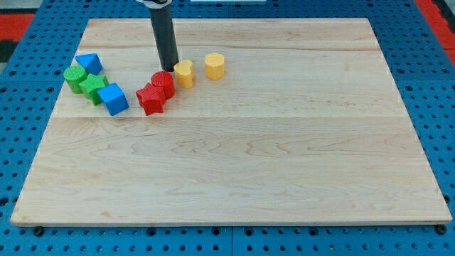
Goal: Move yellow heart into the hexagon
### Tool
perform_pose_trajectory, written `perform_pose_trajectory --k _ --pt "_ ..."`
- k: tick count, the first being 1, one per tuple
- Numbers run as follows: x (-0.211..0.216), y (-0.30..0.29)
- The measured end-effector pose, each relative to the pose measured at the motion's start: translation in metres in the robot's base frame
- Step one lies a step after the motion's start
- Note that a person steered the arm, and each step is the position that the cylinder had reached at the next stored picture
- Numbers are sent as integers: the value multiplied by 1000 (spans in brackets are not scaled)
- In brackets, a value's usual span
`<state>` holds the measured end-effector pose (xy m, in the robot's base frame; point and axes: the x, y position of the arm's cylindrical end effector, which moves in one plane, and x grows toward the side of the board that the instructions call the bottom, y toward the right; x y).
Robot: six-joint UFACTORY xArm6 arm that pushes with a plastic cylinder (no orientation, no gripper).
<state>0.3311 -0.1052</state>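
Observation:
The yellow heart [184, 73] lies on the wooden board, upper left of centre. The yellow hexagon [215, 65] stands a short way to its right, apart from it. My tip [169, 69] is just left of the yellow heart, touching or nearly touching it, and right above the red cylinder [163, 84]. A red star [151, 98] sits against the red cylinder's lower left.
At the view's left is a cluster: a blue block [89, 63], a green cylinder [74, 77], a green star [92, 87] and a blue cube [113, 98]. The wooden board [234, 163] lies on a blue pegboard, with red at the top corners.

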Motion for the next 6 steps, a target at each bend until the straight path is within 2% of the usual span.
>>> perform_pose_trajectory --k 4,6 --pt "45 12" --pt "1 83"
